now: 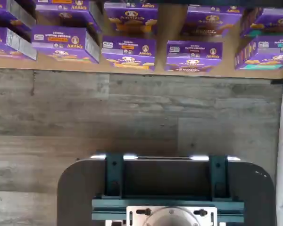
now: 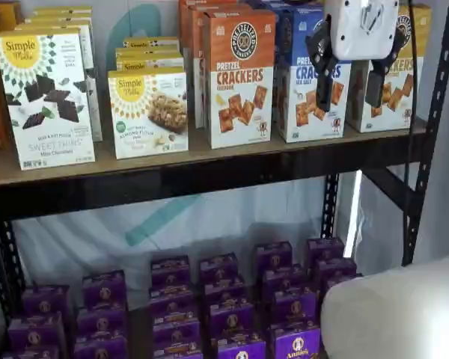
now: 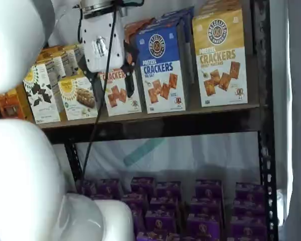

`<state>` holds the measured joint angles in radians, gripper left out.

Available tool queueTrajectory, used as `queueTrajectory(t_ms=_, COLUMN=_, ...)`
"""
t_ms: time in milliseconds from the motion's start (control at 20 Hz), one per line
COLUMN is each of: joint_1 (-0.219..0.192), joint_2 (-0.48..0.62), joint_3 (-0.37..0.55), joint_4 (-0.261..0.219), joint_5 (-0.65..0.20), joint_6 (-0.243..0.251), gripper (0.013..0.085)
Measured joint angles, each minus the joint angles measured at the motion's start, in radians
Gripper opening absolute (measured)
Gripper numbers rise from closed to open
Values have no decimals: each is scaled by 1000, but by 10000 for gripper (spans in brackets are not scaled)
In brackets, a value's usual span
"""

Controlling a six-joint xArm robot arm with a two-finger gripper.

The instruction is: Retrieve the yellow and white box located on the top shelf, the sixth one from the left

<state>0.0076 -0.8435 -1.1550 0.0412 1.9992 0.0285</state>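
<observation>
The yellow and white box stands at the right end of the top shelf, next to a blue box. In a shelf view the box is partly hidden behind my gripper. My gripper hangs in front of the top shelf, with a white body and two black fingers. A plain gap shows between the fingers and they hold nothing. In a shelf view the gripper lines up in front of the orange box. The wrist view shows neither the fingers nor the yellow and white box.
An orange "Pretzel Crackers" box, a blue crackers box and white Simple Mills boxes share the top shelf. Purple Annie's boxes fill the low shelf and show in the wrist view. A black upright stands right of the yellow box.
</observation>
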Motion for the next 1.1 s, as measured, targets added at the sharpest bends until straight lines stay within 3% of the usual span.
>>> queueTrajectory(t_ms=250, joint_1=-43, joint_2=7, joint_3=-5, joint_4=47, joint_5=18, joint_6=-22, gripper=850)
queueTrajectory(t_ms=350, joint_1=-37, joint_2=7, joint_3=0, joint_4=32, joint_5=19, joint_6=-23, gripper=850)
queueTrajectory(t_ms=550, joint_1=-29, joint_2=-10, joint_3=27, joint_4=-42, joint_5=-33, joint_6=-46, gripper=850)
queueTrajectory(t_ms=750, joint_1=-126, joint_2=-19, joint_3=58, joint_4=-90, joint_5=-139, joint_6=-150, gripper=850)
queueTrajectory(t_ms=1100, joint_1=-369, joint_2=39, joint_3=49, joint_4=-62, joint_5=-287, joint_6=-375, gripper=850)
